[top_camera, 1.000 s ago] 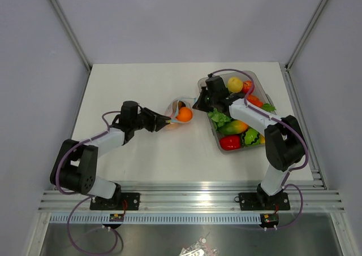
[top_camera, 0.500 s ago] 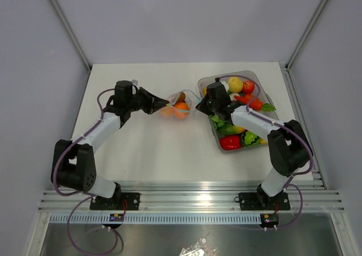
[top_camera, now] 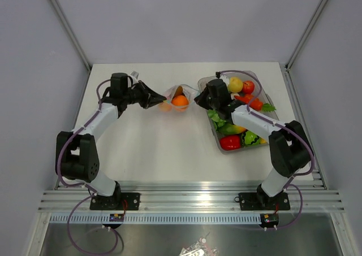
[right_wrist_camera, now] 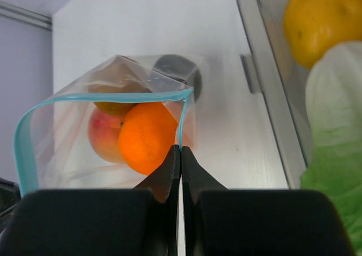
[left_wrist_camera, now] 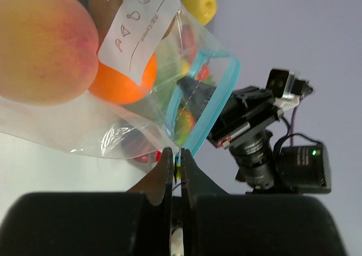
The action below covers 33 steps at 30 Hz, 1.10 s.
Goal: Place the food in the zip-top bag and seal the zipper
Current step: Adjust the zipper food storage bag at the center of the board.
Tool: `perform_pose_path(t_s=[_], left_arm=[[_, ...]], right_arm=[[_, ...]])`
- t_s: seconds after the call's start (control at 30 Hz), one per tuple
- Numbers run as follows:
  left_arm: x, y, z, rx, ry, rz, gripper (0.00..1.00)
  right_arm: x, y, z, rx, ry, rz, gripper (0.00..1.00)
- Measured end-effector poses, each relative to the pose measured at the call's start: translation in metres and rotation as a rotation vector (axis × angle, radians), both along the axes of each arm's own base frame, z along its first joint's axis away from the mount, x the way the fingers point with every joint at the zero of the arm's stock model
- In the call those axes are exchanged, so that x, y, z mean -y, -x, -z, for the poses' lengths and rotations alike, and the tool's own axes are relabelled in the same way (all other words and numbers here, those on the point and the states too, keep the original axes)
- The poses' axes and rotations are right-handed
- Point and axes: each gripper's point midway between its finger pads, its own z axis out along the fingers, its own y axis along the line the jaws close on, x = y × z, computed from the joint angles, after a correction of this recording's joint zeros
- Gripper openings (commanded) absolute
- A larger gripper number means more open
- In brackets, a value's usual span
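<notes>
The clear zip-top bag [top_camera: 176,98] hangs between my two grippers at the table's far middle. Inside it are a round orange [top_camera: 180,101] and a pink-yellow peach [right_wrist_camera: 103,133]; the orange [right_wrist_camera: 146,136] and the peach [left_wrist_camera: 39,41] show through the plastic. The light blue zipper [right_wrist_camera: 96,100] stands open in a loop. My left gripper [top_camera: 160,102] is shut on the bag's left mouth corner [left_wrist_camera: 176,157]. My right gripper [top_camera: 196,102] is shut on the right mouth corner [right_wrist_camera: 180,147].
A rigid clear tray [top_camera: 257,86] at the right holds green lettuce [top_camera: 218,118], a yellow fruit [top_camera: 235,85], red and other toy foods. The tray's edge [right_wrist_camera: 266,69] lies just right of the bag. Grey walls close in the table.
Both grippers have carried the bag toward the far side of the table and lifted it. The left arm moved up and a little back and stretched the bag's mouth between the two grippers.
</notes>
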Motion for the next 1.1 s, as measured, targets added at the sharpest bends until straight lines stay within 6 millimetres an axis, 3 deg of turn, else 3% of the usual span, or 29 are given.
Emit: perform_pose_path(t_s=[0.03,0.07,0.1,0.2,0.3,0.37,0.5,0.6,0.67,0.83,0.93,1.03,1.1], left_arm=[[-0.001,0.006,0.01,-0.006,-0.006,0.013,0.0],[-0.001,0.014,0.023,-0.032,-0.009,0.028,0.0],[-0.001,0.023,0.039,-0.066,-0.014,0.044,0.0],[-0.004,0.05,0.085,-0.189,-0.034,0.079,0.0],[-0.007,0.075,0.112,-0.265,-0.053,0.106,0.0],[-0.009,0.083,0.117,-0.276,-0.066,0.118,0.0],[-0.012,0.096,0.105,-0.216,-0.09,0.144,0.0],[-0.014,0.104,0.095,-0.16,-0.099,0.156,0.0],[-0.015,0.111,0.092,-0.142,-0.105,0.161,0.0],[-0.019,0.128,0.105,-0.162,-0.126,0.18,0.0],[-0.02,0.136,0.113,-0.186,-0.135,0.187,0.0],[-0.021,0.139,0.117,-0.189,-0.146,0.196,0.0],[-0.022,0.139,0.117,-0.183,-0.151,0.201,0.0]], right_arm=[[0.001,0.005,0.012,-0.025,0.008,-0.007,0.1],[0.002,0.011,0.025,-0.053,0.016,-0.015,0.28],[0.002,0.017,0.036,-0.083,0.018,-0.025,0.33],[0.005,0.033,0.062,-0.157,0.05,-0.047,0.45],[0.011,0.042,0.065,-0.184,0.078,-0.055,0.49],[0.016,0.05,0.055,-0.184,0.093,-0.062,0.5],[0.022,0.061,0.008,-0.106,0.086,-0.087,0.5],[0.013,0.068,-0.023,-0.048,0.094,-0.129,0.46],[0.001,0.076,-0.032,-0.026,0.11,-0.171,0.41],[-0.033,0.103,-0.032,-0.038,0.143,-0.309,0.29],[-0.048,0.101,-0.029,-0.053,0.14,-0.358,0.28],[-0.066,0.099,-0.012,-0.092,0.154,-0.415,0.25],[-0.075,0.107,0.007,-0.134,0.175,-0.454,0.25]])
